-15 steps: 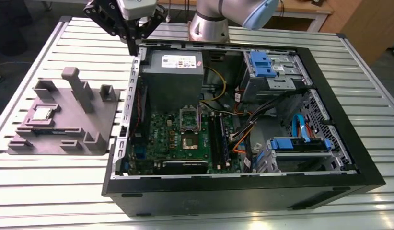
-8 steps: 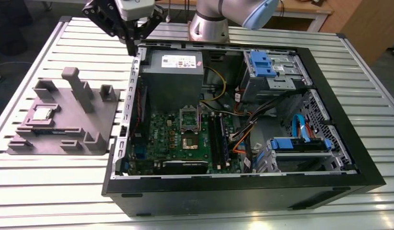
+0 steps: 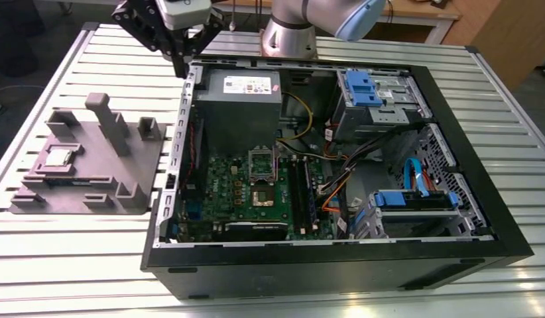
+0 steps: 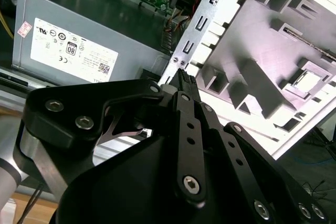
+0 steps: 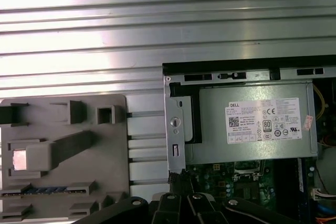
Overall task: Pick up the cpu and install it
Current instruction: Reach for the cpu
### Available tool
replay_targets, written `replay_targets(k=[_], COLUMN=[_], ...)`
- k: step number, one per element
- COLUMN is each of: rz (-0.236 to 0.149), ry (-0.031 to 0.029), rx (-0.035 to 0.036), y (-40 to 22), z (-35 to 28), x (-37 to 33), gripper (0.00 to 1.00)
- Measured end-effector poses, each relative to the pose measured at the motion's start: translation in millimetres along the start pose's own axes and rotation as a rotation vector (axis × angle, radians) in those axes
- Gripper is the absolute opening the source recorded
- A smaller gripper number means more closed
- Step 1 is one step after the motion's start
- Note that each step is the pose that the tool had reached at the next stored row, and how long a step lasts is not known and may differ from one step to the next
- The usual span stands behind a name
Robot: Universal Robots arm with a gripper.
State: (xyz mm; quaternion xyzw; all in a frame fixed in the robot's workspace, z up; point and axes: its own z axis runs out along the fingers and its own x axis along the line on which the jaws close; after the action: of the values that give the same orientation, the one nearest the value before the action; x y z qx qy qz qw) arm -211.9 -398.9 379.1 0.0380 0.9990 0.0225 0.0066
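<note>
The cpu is a small shiny square chip lying in a recess of the grey plastic fixture, on the table at the exterior view's left of the open computer case. In both wrist views the cpu shows as a bright square, partly behind a fixture post in the first. My gripper hangs above the case's far corner on that same side, well away from the cpu. Its black fingers meet at the tips with nothing between them. The motherboard's socket lies uncovered, its metal frame flipped up.
The black case holds a grey power supply box, blue drive cages and loose cables. The slatted metal table surrounds it. Tall posts rise from the fixture.
</note>
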Motion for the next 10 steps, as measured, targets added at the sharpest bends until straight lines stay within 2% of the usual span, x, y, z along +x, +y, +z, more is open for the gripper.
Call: replay_targets(k=[10], rz=[0.000], ry=[0.0021], rx=[0.0002], y=[-0.3], z=[1.5], x=[3.1], gripper=[0.10])
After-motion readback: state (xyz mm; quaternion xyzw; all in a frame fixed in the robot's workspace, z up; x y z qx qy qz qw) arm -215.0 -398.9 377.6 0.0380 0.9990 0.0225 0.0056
